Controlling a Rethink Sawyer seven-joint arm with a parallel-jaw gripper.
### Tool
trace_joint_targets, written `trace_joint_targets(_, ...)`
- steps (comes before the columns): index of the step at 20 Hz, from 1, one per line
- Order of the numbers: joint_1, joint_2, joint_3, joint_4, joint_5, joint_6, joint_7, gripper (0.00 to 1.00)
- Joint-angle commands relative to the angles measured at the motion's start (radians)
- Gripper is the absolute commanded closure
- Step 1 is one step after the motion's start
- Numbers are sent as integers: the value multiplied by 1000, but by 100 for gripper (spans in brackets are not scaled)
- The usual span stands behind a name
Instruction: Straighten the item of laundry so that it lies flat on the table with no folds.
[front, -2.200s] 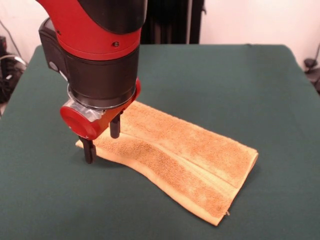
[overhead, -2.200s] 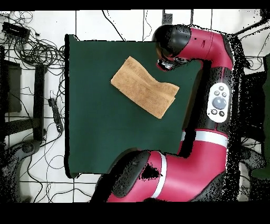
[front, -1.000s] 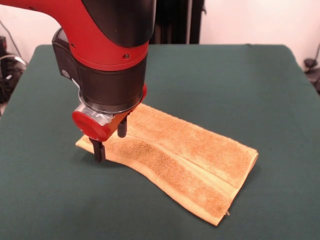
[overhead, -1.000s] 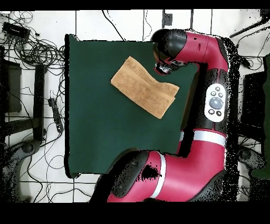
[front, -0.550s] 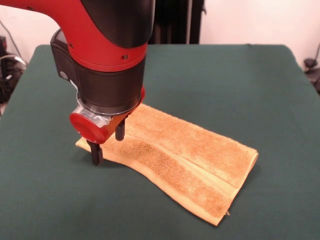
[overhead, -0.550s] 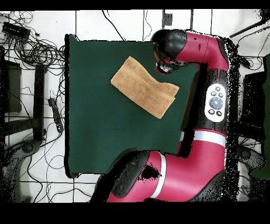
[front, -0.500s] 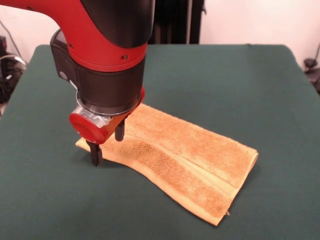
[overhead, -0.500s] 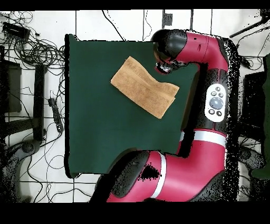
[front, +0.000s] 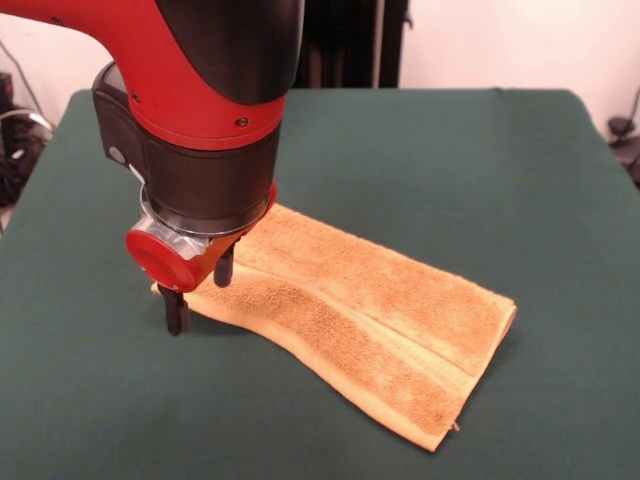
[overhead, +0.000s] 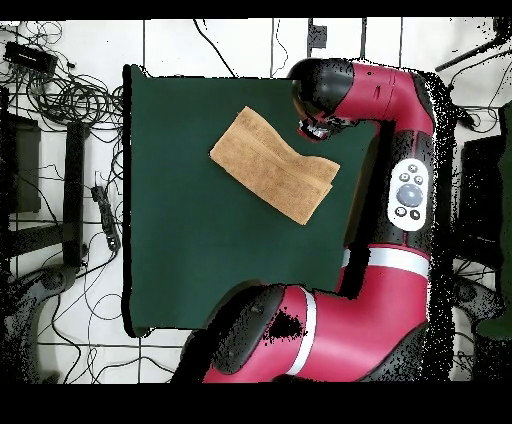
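Observation:
The orange-tan towel (front: 370, 310) lies on the green table (front: 480, 160) folded lengthwise into a long strip, with a ridge running along its middle. It runs from centre left to lower right in the front view. My gripper (front: 200, 290) is open and raised above the strip's left end. One finger (front: 176, 310) stands just outside the towel's corner, and the other finger (front: 224, 268) is over the cloth. From overhead, the towel (overhead: 275, 165) lies diagonally on the table (overhead: 200, 250), with the gripper (overhead: 318, 130) at its right end under the arm's head.
The arm's red links (overhead: 400, 200) run along the table's right side in the overhead view. Cables (overhead: 60, 90) lie on the floor past the left edge. A dark stand (front: 345, 45) rises behind the table's far edge in the front view.
The gripper has shifted a little to the left in the front view, towards the towel's corner, and stays open. The towel has not moved.

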Motion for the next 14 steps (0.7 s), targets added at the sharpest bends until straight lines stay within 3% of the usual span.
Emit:
trace_joint_targets(1,13,23,77,178,-38,-56,-120,0)
trace_joint_targets(14,26,40,65,145,-44,44,-60,0)
